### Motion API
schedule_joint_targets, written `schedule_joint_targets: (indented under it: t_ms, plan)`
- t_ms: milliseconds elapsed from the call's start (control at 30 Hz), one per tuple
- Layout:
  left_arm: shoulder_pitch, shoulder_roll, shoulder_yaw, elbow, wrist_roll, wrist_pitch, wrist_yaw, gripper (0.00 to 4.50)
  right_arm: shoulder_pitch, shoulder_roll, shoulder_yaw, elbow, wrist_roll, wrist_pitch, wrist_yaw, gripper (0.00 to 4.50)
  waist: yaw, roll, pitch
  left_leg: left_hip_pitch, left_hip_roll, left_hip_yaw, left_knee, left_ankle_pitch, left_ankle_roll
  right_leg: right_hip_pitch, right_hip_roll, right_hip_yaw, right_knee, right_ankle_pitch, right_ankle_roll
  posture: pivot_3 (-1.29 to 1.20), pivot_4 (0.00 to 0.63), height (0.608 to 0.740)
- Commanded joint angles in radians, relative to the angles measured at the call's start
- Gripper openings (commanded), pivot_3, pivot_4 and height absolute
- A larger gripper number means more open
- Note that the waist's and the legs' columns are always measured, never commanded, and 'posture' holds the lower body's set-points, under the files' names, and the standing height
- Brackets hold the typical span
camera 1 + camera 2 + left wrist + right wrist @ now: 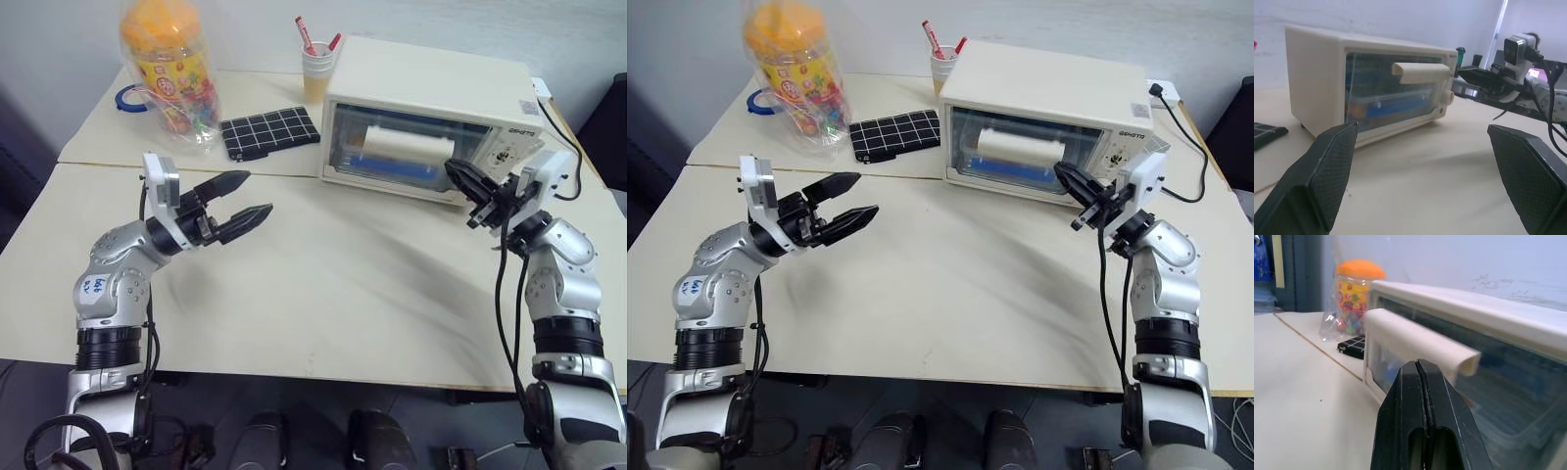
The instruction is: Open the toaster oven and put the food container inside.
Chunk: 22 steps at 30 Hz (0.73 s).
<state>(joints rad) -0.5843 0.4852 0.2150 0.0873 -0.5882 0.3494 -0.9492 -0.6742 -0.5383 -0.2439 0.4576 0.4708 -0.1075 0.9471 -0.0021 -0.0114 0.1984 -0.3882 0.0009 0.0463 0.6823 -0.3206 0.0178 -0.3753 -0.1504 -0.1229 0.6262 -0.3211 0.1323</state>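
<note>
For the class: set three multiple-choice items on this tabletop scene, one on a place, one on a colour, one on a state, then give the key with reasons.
1. Where does the black grid-marked pad lie?
A. between the jar and the toaster oven
B. on top of the oven
C. under the left gripper

2. What colour is the lid of the jar?
A. blue
B. orange
C. black

3. How is the door of the toaster oven?
A. hanging open
B. removed
C. shut

Key:
1 A, the pad sits on the table between them.
2 B, the domed top is orange.
3 C, the glass front stands upright, flush with the body, its handle just past the shut right gripper.
</note>
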Motion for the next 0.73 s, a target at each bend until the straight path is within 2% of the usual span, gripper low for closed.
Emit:
schedule_joint_targets:
  t_ms: [33,133,333,433,533,600,733]
  plan:
    - [-0.002,0.029,-0.012,0.011,0.065,-0.072,0.006,4.47,0.006,-0.033,-0.058,-0.022,0.052,0.05,0.01,0.0,-0.001,0.0,0.0,0.0,0.0,0.0,0.0,0.0,0.0,0.0,0.0,0.0,0.0,0.0,0.0,0.0,0.15,0.74]
    - [0.03,0.053,-0.005,0.043,0.104,-0.139,-0.015,4.5,0.091,-0.067,-0.081,-0.153,0.101,0.134,0.027,0.58,0.001,0.0,0.0,0.0,0.0,0.0,-0.001,0.0,0.0,0.0,0.0,0.0,0.0,0.0,0.0,0.0,0.15,0.74]
    - [0.198,0.155,-0.001,0.063,0.184,-0.312,-0.103,4.5,0.546,-0.142,-0.052,-0.679,0.165,0.26,0.099,2.45,0.003,0.0,0.0,0.0,0.001,0.0,-0.003,0.0,0.0,0.0,0.001,-0.001,-0.002,0.0,0.0,0.0,0.15,0.74]
    - [0.29,0.178,0.011,0.021,0.182,-0.327,-0.11,4.5,0.701,-0.142,-0.04,-0.768,0.112,0.185,0.145,3.45,0.003,0.001,0.0,0.001,0.0,0.002,-0.002,0.0,0.0,0.0,0.0,0.001,-0.001,0.001,0.0,0.0,0.15,0.74]
    - [0.357,0.194,0.018,-0.001,0.19,-0.336,-0.098,4.5,0.791,-0.13,-0.04,-0.811,0.087,0.137,0.165,4.46,0.004,0.0,0.0,0.003,0.001,0.003,-0.002,-0.001,0.0,0.001,0.0,0.003,-0.001,0.001,0.0,0.0,0.15,0.74]
    - [0.405,0.201,0.029,0.003,0.205,-0.37,-0.089,4.5,0.845,-0.11,-0.036,-0.832,0.069,0.092,0.167,4.48,0.005,0.0,0.0,0.003,0.001,0.003,-0.002,-0.001,0.0,0.001,0.0,0.004,-0.001,0.001,0.0,0.0,0.15,0.74]
    - [0.433,0.212,0.031,0.045,0.231,-0.434,-0.09,4.5,0.856,-0.063,-0.033,-0.848,0.069,0.07,0.111,4.48,0.004,0.0,0.0,0.003,0.001,0.003,-0.002,-0.001,0.0,0.001,0.0,0.004,-0.001,0.001,0.0,0.0,0.15,0.74]
